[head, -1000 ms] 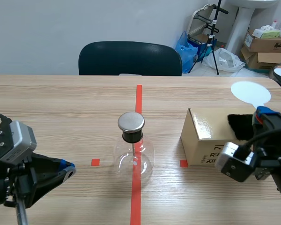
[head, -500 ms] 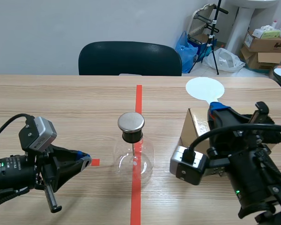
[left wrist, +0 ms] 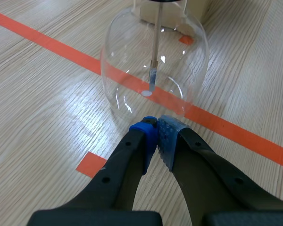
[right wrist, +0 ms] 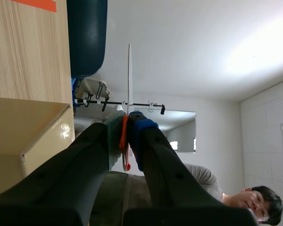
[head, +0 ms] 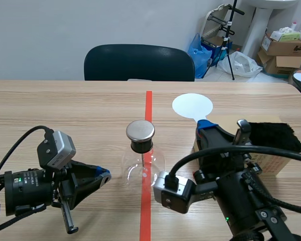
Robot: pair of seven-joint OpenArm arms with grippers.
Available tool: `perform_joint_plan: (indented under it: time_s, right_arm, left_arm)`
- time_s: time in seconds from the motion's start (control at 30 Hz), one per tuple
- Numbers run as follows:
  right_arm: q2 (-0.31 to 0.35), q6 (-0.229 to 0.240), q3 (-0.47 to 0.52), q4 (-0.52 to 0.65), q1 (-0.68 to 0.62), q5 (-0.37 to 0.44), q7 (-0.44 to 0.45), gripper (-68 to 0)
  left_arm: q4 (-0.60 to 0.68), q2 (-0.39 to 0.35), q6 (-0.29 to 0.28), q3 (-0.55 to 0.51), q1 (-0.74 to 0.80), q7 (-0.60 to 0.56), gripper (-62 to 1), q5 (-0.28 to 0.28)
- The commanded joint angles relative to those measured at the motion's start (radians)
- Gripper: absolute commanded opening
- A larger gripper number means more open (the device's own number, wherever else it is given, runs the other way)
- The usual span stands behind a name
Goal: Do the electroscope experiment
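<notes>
Electroscope flask (head: 142, 161), one, one white paddle (head: 192, 106), one box (head: 276, 164)

White paddle (right wrist: 129, 70) held edge-on by its orange handle (right wrist: 124, 135) in right gripper (right wrist: 125, 123), cardboard box (right wrist: 23, 136) set beside the fingers on wooden table (right wrist: 23, 52), dark chair (right wrist: 87, 33) seen beyond.

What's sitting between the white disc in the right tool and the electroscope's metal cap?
Nothing visible. The white disc, held in the right tool, is off to one side of the metal cap with only bare table between them. The left tool is shut, low by the flask, outside that path.
</notes>
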Motion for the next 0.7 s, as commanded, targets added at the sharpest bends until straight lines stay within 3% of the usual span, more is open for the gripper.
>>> perform_joint_plan:
  time_s: [0.0,0.67]
  right_arm:
    - [0.008,-0.011,-0.008,0.010,0.012,-0.001,-0.011,-66.6]
    - [0.005,-0.011,-0.057,0.009,-0.003,-0.001,-0.105,-66.6]
  left_arm:
    - [0.014,0.009,-0.005,-0.002,-0.006,-0.013,-57.1,-0.011]
    - [0.014,0.018,-0.005,-0.002,-0.006,-0.009,-57.1,-0.011]
